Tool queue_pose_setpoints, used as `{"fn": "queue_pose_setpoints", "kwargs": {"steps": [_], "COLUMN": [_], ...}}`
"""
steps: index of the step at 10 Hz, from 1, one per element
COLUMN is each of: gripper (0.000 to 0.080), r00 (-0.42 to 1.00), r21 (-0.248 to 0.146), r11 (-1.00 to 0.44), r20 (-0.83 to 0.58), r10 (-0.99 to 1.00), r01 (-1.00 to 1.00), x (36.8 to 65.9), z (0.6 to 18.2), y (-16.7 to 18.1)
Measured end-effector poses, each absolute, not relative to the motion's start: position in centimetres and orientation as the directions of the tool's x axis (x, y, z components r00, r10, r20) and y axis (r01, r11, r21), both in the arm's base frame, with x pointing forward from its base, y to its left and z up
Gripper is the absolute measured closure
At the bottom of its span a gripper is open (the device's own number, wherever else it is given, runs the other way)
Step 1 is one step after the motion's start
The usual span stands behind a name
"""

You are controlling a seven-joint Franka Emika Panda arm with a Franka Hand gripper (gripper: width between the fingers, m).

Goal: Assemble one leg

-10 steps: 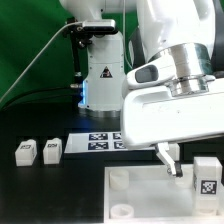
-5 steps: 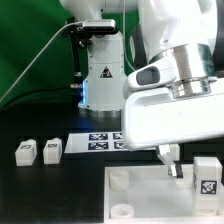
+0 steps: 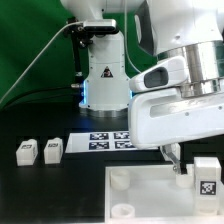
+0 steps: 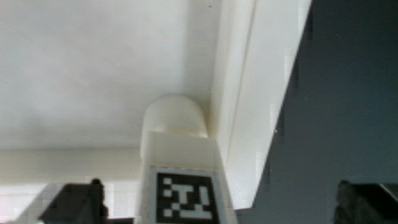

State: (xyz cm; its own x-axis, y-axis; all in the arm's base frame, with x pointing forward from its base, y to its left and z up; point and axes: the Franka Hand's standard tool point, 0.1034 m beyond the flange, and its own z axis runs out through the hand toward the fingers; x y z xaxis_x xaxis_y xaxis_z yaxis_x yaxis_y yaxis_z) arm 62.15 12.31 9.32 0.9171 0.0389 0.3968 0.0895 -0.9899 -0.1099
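The fingers (image 4: pixel 75 203) are released. In the wrist view they stand apart with the leg (image 4: pixel 180 150) between them, and there is a visible gap on each side. Neither finger touches the leg.

The leg runs lengthwise away from the wrist camera, with its tagged face nearest the lens and its rounded end farthest. It rests directly against the raised rim of the panel (image 3: pixel 150 196). The rounded end is seated in a corner socket.

In the exterior view the arm (image 3: pixel 175 85) hangs low over the panel toward the exterior view's right, with one finger reaching down close to the rim. This straddling stance appears deliberate. With the leg between open fingers, the gripper can either close for a grasp or lift clear without disturbing the part.

The gaps are unequal, so on closing one finger would likely meet the leg first and push it sideways.

Two spare legs (image 3: pixel 39 151) lie side by side on the table (image 3: pixel 40 195), well apart from the panel. The leg (image 3: pixel 207 176) between the fingers stands at the exterior view's right. The marker board (image 3: pixel 105 140) lies behind the panel.
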Motion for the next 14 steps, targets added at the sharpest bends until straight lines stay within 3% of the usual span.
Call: {"fn": "queue_pose_setpoints", "kwargs": {"steps": [8, 9, 10, 14], "gripper": [0.0151, 0.0151, 0.0151, 0.0151], "r00": [0.917, 0.975, 0.974, 0.987], "r21": [-0.11, -0.125, -0.132, -0.146], "r11": [-0.99, -0.989, -0.989, -0.989], "r20": [0.397, 0.218, 0.223, 0.158], "r10": [0.039, 0.052, 0.032, 0.01], "r01": [0.09, 0.08, 0.063, 0.033], "x": [62.2, 59.9, 61.4, 63.7], "z": [9.3, 7.6, 8.8, 9.4], "y": [12.3, 12.4, 12.4, 11.8]}}
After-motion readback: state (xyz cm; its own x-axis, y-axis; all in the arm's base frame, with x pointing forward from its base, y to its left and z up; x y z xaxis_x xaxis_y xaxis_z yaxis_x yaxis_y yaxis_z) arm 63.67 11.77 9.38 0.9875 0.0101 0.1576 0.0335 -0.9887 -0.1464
